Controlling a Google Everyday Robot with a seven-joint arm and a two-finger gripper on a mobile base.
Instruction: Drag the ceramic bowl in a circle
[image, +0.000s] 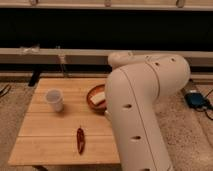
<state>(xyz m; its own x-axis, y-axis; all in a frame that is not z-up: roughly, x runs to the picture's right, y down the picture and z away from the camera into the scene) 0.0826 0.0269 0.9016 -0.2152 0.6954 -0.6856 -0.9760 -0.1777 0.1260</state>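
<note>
Gripper hidden behind the big white arm; not seen at all, so impossible to tell if wide, narrow or holding sth. Prob. down at the right part of the ceramic bowl, judging by the part covered by the arm. Bowl on the wooden table, toward its right side in the view and a bit to the far side, only the left half showing. Pale flat item lying inside.

Risks from here, as judgement only:
- Table edge on the arm side prob. close, though covered. Circle too wide to that side → bowl over the edge. Ceramic, so could break.
- Circle too wide to the other side → contact w/ the plastic cup. Upright and looking light, so easy to tip or push. Now apart from the bowl, bare wood between.
- Red pepper-like thing nearer the front, apart from the bowl. Could get swept w/ a path too far forward.
- Hold prob. on one side of the rim only. Pulling too fast or pressing down → bowl tilting, pale item sliding out, or rim slipping free.
- Contact point covered by the arm, so a slip hard to notice.

Count: 1 bowl, 1 pale item in it, 1 cup, 1 red pepper-like thing, 1 table, 1 arm. Also 1 blue obj. on the floor at right, away from the table.
</note>
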